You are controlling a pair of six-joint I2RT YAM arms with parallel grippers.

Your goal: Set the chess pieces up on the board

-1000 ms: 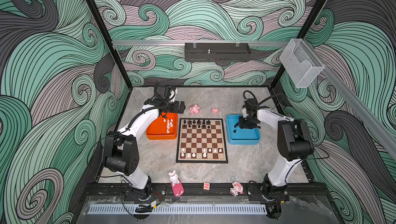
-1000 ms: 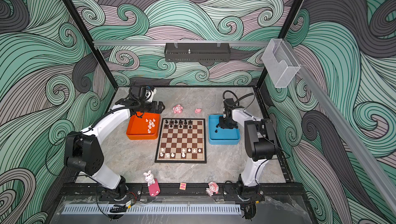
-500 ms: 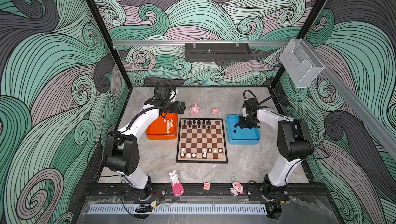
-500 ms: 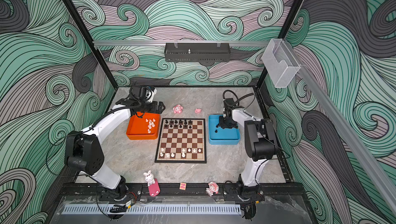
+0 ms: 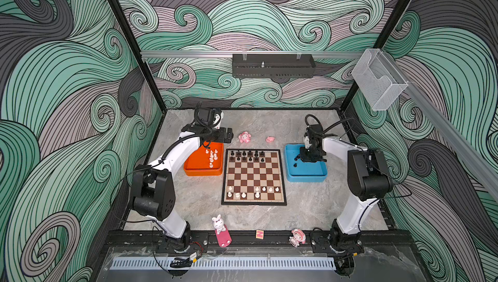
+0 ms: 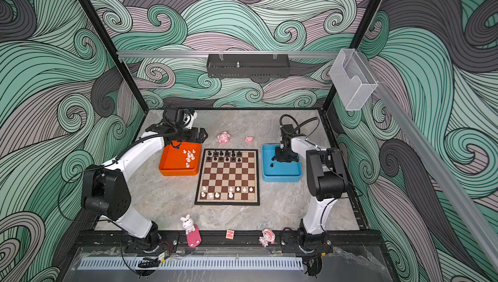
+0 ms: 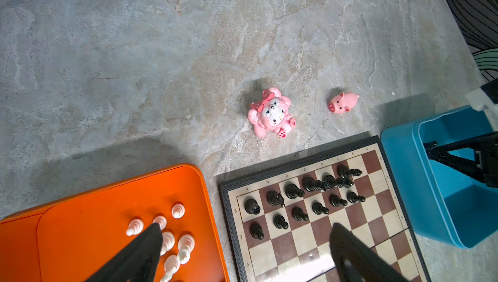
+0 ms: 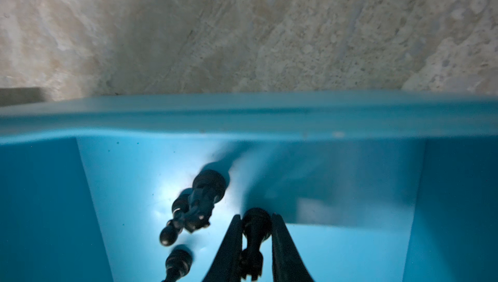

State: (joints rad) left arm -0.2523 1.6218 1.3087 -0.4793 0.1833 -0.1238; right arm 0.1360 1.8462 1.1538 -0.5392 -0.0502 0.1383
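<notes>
Right gripper [image 8: 256, 217], low in the blue tray [image 8: 242, 116], pinches a black piece [image 8: 255, 226] whose long axis runs along its fingers [image 8: 231, 248]; the board [image 5: 253, 178] lies to its left.

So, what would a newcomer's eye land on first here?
The board sits dead centre, black chess pieces on its far rows and white ones on its near rows. Flanking it are an orange tray of white pieces to the left and a blue tray to the right, where the right gripper pinches a black piece.
</notes>
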